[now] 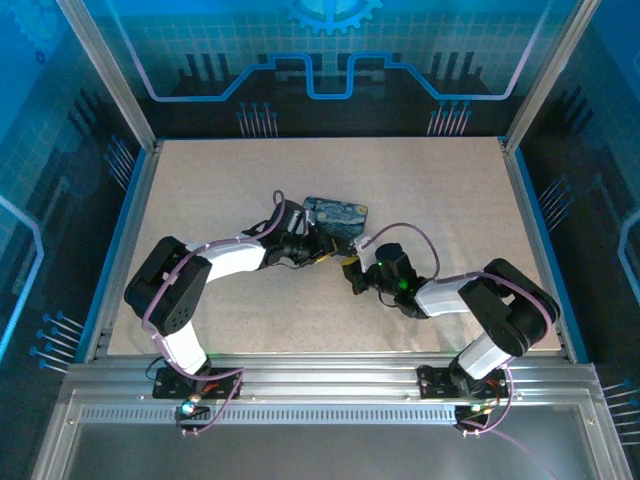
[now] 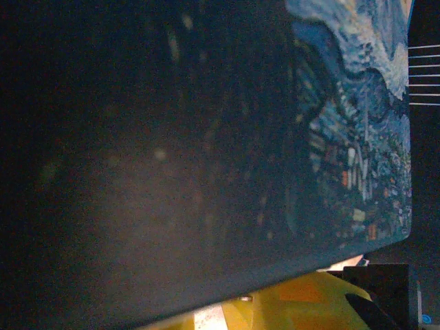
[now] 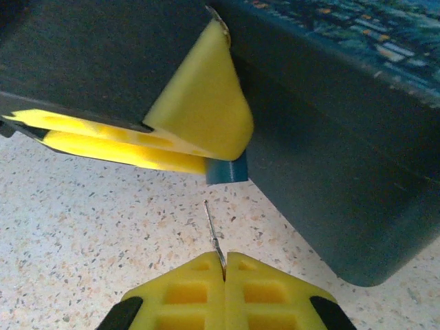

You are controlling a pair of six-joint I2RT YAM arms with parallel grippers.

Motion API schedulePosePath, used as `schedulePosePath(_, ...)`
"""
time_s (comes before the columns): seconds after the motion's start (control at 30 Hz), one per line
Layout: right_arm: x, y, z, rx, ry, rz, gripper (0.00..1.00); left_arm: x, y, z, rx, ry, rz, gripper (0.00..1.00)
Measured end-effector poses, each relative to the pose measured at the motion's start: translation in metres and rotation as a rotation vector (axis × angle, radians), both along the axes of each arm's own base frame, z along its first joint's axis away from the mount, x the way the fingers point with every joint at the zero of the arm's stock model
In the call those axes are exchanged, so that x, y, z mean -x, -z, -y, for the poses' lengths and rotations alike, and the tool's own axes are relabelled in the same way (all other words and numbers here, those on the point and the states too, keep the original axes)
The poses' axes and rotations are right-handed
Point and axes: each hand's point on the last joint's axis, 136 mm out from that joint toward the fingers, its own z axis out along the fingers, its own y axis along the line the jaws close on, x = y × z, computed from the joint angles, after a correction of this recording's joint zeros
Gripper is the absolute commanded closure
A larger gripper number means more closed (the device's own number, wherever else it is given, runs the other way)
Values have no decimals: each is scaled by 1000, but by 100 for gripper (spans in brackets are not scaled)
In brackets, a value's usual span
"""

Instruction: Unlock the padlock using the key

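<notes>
Speckled beige tabletop (image 1: 200,180) carries both arms, whose bases are bolted at its near edge. In the right wrist view, note the right pincer (image 3: 224,275) nearest to you: its two yellow fingers are pressed together and clenched on the key (image 3: 214,234), a thin silvery sliver that stands out from between the tips and points away from the pincer, above the tabletop. Just beyond the key tip, locate a small teal-blue block (image 3: 227,171) at the end of the yellow finger (image 3: 199,117) of the left pincer (image 1: 322,252); the key tip is near this block but apart from it. You cannot tell from these views whether the block is the padlock. The left pincer is clenched. Beside and behind the block lies the dark blue swirl-painted tin (image 1: 336,212), resting on the tabletop near its centre; in the left wrist view its side sits very close to the camera, above one yellow finger. Farther back, a blue panelled wall (image 1: 330,60) closes off the enclosure.
</notes>
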Motion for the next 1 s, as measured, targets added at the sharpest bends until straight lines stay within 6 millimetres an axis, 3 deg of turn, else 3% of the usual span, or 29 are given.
schedulePosePath(1.0,-11,-1,0,-35,22,-20,100,-1,-1,0,4,-1,4,93)
